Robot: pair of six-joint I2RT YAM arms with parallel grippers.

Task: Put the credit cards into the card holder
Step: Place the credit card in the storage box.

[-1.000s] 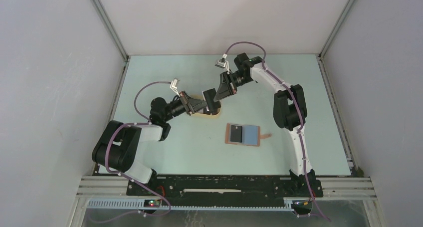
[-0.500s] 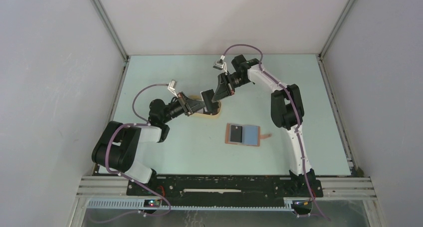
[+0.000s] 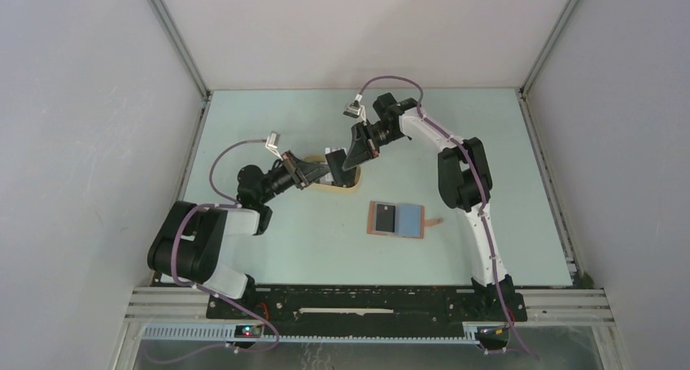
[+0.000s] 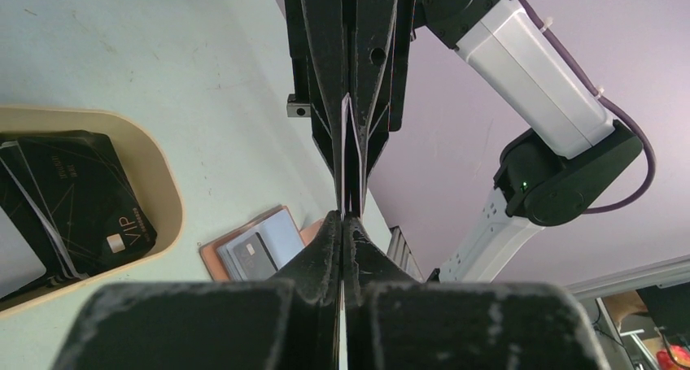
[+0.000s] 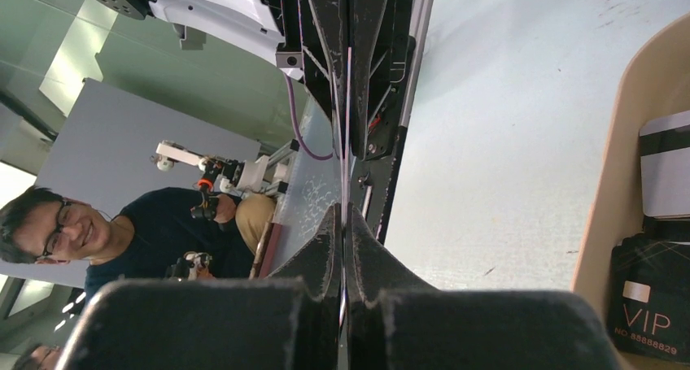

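Observation:
A thin credit card (image 4: 350,158) hangs edge-on above the beige tray, pinched from both ends. My left gripper (image 4: 342,217) is shut on its near end, and my right gripper (image 5: 342,211) is shut on the other end of the same card (image 5: 348,126). From above, the two grippers meet tip to tip, left gripper (image 3: 327,168) and right gripper (image 3: 350,154). The reddish-brown card holder (image 3: 396,219) lies open on the table to the right of the tray, with a dark card (image 3: 386,218) in its left half. The left wrist view shows the card holder (image 4: 281,224) beyond my fingers.
The oval beige tray (image 4: 167,195) holds more cards, among them a black VIP card (image 5: 651,301) and a whitish card with a dark stripe (image 5: 667,175). Grey walls enclose the table on three sides. The right arm's elbow (image 3: 462,175) stands just right of the card holder.
Both grippers have drifted a little to the left together, still tip to tip over the tray. The card holder has not moved.

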